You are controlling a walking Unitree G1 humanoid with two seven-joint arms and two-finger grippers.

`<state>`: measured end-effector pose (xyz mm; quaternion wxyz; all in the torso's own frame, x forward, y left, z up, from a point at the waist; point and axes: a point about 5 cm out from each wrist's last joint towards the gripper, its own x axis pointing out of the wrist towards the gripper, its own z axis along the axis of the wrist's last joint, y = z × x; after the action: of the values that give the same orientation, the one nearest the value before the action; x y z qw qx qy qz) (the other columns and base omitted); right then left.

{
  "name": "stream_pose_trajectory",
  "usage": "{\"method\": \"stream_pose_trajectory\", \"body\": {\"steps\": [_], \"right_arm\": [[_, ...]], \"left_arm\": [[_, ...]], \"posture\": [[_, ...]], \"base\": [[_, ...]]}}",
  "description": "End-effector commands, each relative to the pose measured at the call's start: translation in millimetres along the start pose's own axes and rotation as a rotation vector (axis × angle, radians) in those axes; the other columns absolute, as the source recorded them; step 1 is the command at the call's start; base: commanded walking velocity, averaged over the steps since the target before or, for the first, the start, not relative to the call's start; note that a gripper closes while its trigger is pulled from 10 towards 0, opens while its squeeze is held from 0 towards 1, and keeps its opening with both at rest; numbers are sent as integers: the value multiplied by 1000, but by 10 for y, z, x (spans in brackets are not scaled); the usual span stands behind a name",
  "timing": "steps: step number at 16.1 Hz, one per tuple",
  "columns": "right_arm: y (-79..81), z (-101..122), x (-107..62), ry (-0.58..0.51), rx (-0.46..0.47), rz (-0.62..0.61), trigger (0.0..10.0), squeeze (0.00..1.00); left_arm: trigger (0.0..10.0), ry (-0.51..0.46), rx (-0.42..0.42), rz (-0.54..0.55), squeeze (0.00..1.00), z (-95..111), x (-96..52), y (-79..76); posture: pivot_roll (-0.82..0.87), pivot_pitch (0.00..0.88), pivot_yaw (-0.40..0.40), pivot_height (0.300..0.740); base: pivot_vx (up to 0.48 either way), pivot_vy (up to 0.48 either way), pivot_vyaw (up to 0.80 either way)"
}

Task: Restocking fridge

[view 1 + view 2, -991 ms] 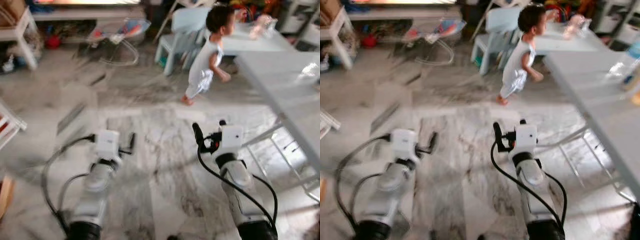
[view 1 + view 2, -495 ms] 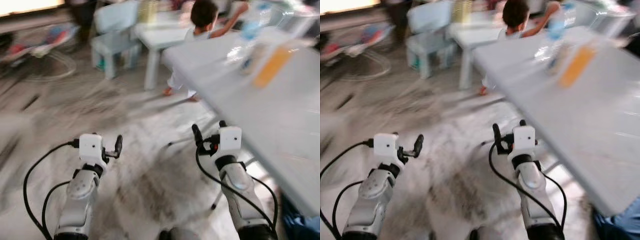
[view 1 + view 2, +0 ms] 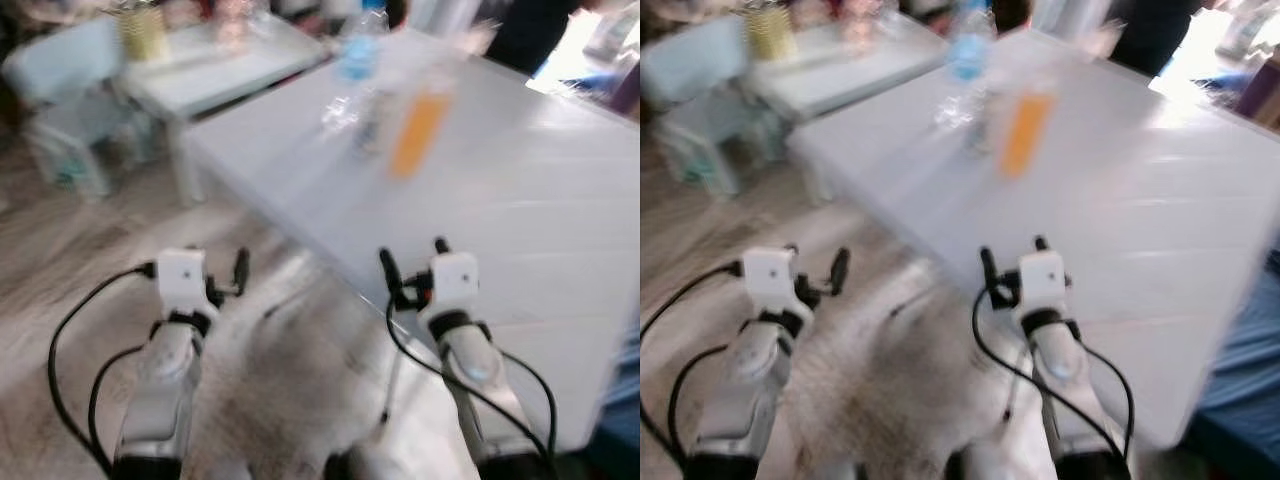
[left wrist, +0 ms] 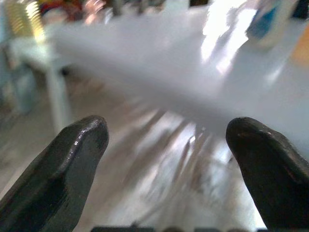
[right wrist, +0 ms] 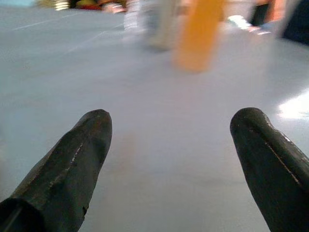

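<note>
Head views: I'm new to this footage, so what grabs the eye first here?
A big white table spreads ahead and to the robot's right, with a blurred orange bottle standing on it beside a clear, blue-labelled bottle. Both the left gripper and right gripper are open and empty, the right over the tabletop.

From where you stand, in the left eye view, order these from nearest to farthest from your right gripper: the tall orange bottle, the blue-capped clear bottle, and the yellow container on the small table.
1. Tall orange bottle, on the large white table, ahead of the right gripper.
2. Blue-capped clear bottle, farther back on that table, slightly left.
3. Yellow container, on the small table, far left.
</note>
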<state>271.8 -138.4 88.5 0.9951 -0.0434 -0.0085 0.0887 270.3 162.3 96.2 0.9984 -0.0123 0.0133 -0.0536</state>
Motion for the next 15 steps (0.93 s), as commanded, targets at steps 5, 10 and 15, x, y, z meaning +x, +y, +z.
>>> {"method": "stream_pose_trajectory", "body": {"steps": [5, 10, 15], "right_arm": [[-53, 154, -33, -93, 7, -30, 10000, 0], [-77, 111, -86, -78, 9, -45, 10000, 0], [-88, 111, -97, -80, 8, -52, 10000, 0]], "left_arm": [[10000, -69, -1, 30, 0, 225, 77, 120], [10000, -32, -3, -11, 0, 140, 61, 55], [10000, -22, -11, -31, 0, 129, 89, -12]], "posture": [[62, 102, -53, 740], [53, 101, -54, 740], [47, 100, -56, 740]], "base": [[323, 350, -625], [0, 479, 0], [0, 480, 0]]}}
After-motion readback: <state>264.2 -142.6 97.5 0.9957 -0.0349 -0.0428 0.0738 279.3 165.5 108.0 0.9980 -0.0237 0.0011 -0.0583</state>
